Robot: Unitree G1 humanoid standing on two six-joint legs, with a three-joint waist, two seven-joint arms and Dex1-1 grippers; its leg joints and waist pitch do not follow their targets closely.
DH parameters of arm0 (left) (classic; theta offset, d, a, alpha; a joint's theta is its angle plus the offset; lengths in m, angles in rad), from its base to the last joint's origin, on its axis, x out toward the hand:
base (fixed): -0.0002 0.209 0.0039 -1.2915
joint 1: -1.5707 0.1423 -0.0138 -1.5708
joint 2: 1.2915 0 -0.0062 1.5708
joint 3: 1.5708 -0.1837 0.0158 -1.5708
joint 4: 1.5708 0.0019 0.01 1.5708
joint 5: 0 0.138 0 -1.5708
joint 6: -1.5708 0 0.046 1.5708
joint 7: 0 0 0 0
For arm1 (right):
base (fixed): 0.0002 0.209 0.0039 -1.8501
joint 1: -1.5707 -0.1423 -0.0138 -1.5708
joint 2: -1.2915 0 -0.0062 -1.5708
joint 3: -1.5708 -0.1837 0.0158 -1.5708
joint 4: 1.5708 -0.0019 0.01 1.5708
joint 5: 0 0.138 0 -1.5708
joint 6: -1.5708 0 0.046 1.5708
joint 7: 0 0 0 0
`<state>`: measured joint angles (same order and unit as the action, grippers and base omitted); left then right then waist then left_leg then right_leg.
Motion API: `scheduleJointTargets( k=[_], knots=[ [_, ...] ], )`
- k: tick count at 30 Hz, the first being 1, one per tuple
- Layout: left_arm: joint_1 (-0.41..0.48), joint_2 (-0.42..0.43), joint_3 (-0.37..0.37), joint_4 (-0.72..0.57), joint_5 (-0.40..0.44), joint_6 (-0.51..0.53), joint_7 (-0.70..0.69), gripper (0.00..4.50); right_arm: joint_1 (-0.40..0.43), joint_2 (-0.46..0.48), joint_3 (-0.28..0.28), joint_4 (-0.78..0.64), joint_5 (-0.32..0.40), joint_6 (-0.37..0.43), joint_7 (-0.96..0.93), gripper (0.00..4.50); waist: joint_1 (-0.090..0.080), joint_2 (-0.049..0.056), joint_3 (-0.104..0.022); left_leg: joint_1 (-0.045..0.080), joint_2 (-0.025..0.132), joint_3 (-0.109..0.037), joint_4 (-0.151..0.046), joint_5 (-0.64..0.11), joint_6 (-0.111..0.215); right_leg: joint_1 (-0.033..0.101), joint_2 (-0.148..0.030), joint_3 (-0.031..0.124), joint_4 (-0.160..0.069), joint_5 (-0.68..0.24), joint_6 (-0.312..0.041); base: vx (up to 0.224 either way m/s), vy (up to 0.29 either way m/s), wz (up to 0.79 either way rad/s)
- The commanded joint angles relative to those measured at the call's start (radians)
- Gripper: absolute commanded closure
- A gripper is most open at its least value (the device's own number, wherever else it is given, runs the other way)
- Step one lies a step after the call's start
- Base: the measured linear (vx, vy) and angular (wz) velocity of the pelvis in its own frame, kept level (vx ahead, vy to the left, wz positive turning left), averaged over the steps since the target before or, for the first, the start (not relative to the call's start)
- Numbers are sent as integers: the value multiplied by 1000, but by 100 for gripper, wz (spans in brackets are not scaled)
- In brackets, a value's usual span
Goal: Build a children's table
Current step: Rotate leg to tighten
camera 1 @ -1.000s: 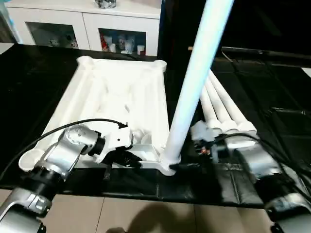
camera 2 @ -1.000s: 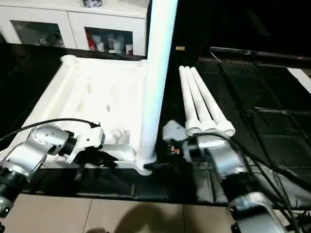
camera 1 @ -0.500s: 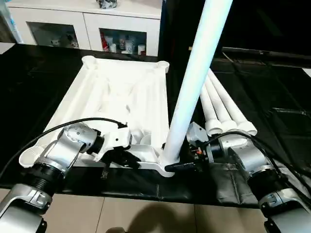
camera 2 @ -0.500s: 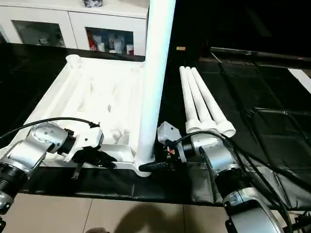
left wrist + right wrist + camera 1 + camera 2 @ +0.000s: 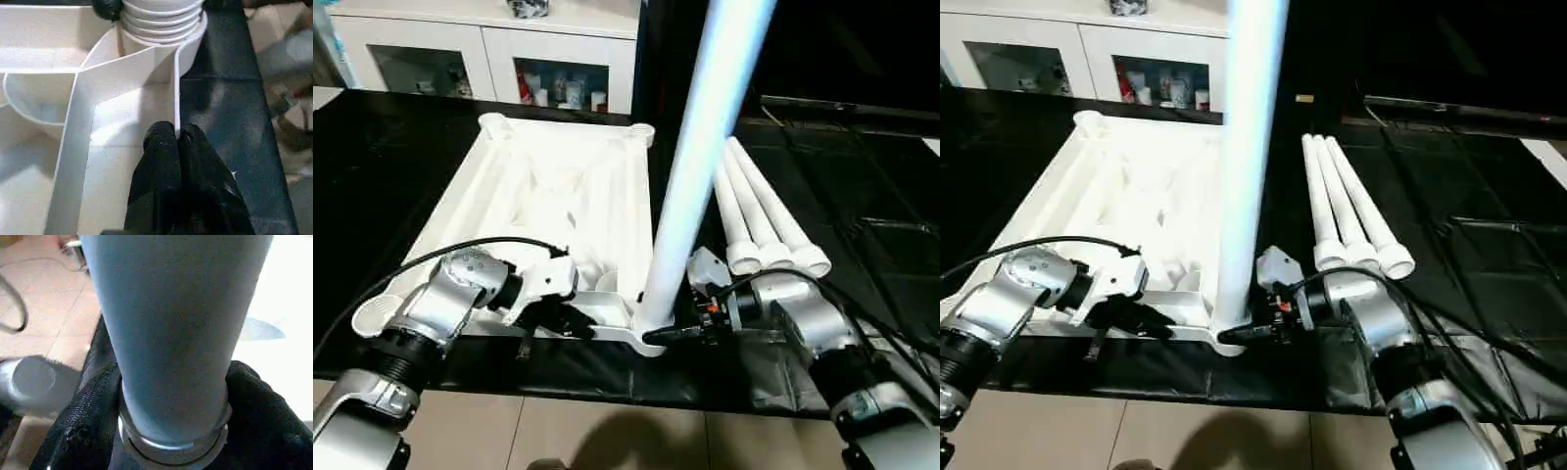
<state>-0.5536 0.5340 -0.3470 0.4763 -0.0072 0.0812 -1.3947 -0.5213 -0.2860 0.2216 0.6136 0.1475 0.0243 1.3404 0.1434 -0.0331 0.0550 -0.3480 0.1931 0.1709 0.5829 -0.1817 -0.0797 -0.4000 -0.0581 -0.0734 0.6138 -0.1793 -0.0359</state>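
A: Where is the tabletop?

B: The white tabletop (image 5: 553, 201) lies upside down on the black mat (image 5: 862, 186), ribbed underside up, round sockets at its corners. Behind it stands a white cabinet (image 5: 484, 49) with glass doors.

A: And the legs?

B: 1 leg (image 5: 700, 166) stands upright in the near corner socket, the corner toward the robot's right, leaning slightly. The other 3 legs (image 5: 759, 220) lie side by side on the mat just beside the tabletop, flared ends toward the robot.

A: What is the left gripper doing?

B: The left gripper (image 5: 176, 142) has its 2 black fingers pinched tight on the thin near rim wall of the tabletop, close to that socket. In the wrist view the wall runs between the fingertips.

A: The right one?

B: The right gripper (image 5: 1252, 331) is at the base of the upright leg. From its wrist camera, the black fingers (image 5: 93, 406) sit on either side of the tube, pressed against it just above the socket collar, so it is clasping the leg, jaws partly spread to the tube's width.
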Motion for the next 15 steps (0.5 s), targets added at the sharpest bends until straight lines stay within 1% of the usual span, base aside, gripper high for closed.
scheduleJointTargets(
  k=[1,2,3,4,5,6,7,8,9,10,11,12,13,14,15],
  knots=[
    [17,-38,-2,-12,2,66,91,450,15,44,-20,-43,31,38,-82,178,-7,16,-60,10,45,-11,-72,-256,3,47,-88,55,-81,-305,-179,0,0,0],
    [23,-57,18,-32,-9,112,133,450,31,67,-32,-56,34,43,-132,178,-11,15,-60,8,46,-14,-74,-262,-8,50,-92,55,-80,-332,-169,0,0,0],
    [27,-67,30,-45,-17,140,156,450,39,80,-39,-63,35,42,-159,178,-12,16,-59,8,44,-15,-74,-266,-7,48,-92,53,-84,-354,-163,0,0,0],
    [33,-91,52,-78,-26,192,207,450,51,109,-43,-69,25,57,-222,178,-14,15,-59,10,42,-15,-74,-276,-9,46,-92,53,-90,-385,-153,0,0,0],
    [40,-111,70,-107,-33,235,251,450,58,138,-46,-72,18,69,-275,178,-18,14,-60,7,43,-17,-76,-272,-14,49,-93,54,-87,-382,-151,0,0,0],
    [49,-140,94,-147,-42,291,305,450,58,175,-50,-66,4,98,-349,178,-32,13,-57,3,43,-19,-79,-279,-23,49,-92,52,-89,-409,-144,0,0,0],
    [64,-174,116,-198,-49,358,362,450,48,222,-60,-44,-12,130,-449,178,-38,12,-57,2,42,-20,-79,-275,-25,49,-93,52,-89,-413,-143,0,0,0],
    [71,-190,124,-222,-44,386,392,450,41,246,-68,-31,-16,145,-491,178,-46,16,-57,1,38,-21,-77,-276,-24,47,-94,51,-93,-437,-137,0,0,0],
    [71,-190,124,-222,-44,386,392,450,41,246,-68,-31,-16,145,-491,178,-52,13,-58,0,37,-20,-77,-272,-23,49,-93,51,-94,-437,-134,0,0,0],
    [77,-206,130,-240,-36,408,421,450,33,264,-75,-18,-19,149,-526,178,-57,12,-58,-6,33,-21,-75,-260,-12,52,-91,49,-98,-445,-122,0,0,0],
    [82,-223,133,-260,-26,432,449,450,27,280,-83,-10,-23,157,-565,178,-60,13,-59,-3,36,-19,-74,-246,-8,49,-89,52,-95,-417,-126,0,0,0],
    [86,-248,135,-279,-6,453,490,450,16,296,-94,4,-31,163,-617,178,-60,15,-59,-1,36,-19,-73,-248,-5,45,-88,52,-96,-410,-130,0,0,0],
    [90,-270,135,-300,6,479,525,450,9,307,-102,10,-38,169,-657,178,-64,11,-58,1,35,-15,-71,-246,0,43,-85,54,-97,-391,-137,0,0,0],
    [93,-287,133,-317,13,501,546,450,5,314,-106,14,-43,174,-680,178,-64,14,-59,0,36,-16,-72,-234,2,46,-85,53,-94,-368,-146,0,0,0],
    [96,-302,129,-338,17,529,565,450,5,320,-111,13,-47,181,-703,178,-64,13,-60,0,37,-15,-72,-229,3,46,-84,53,-93,-354,-147,0,0,0]
  ],
)
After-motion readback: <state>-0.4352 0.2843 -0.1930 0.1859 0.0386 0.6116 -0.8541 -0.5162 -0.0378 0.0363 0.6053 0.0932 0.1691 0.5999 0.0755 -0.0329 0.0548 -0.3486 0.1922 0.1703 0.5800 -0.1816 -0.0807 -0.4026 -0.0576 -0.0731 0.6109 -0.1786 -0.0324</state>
